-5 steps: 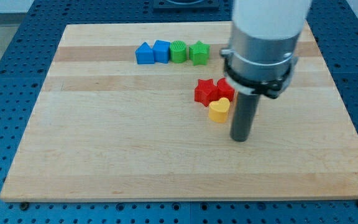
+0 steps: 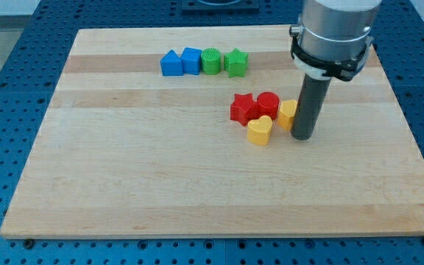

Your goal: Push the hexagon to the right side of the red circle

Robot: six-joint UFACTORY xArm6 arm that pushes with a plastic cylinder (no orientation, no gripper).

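A yellow hexagon [image 2: 287,113] lies against the right side of the red circle [image 2: 268,104] near the board's middle. My tip [image 2: 302,137] stands just right of the hexagon, touching or nearly touching it; the rod hides the hexagon's right edge. A red star [image 2: 242,108] touches the circle's left side. A yellow heart [image 2: 259,130] lies just below the star and circle.
A row of blocks sits near the view's top: a blue house-shaped block [image 2: 171,63], a blue cube [image 2: 191,60], a green cylinder [image 2: 211,61], a green star [image 2: 235,62]. The wooden board [image 2: 124,169] rests on a blue perforated table.
My arm has moved to the view's right and up, uncovering the red circle and the yellow hexagon. My tip went from below right of the heart to right of the hexagon.
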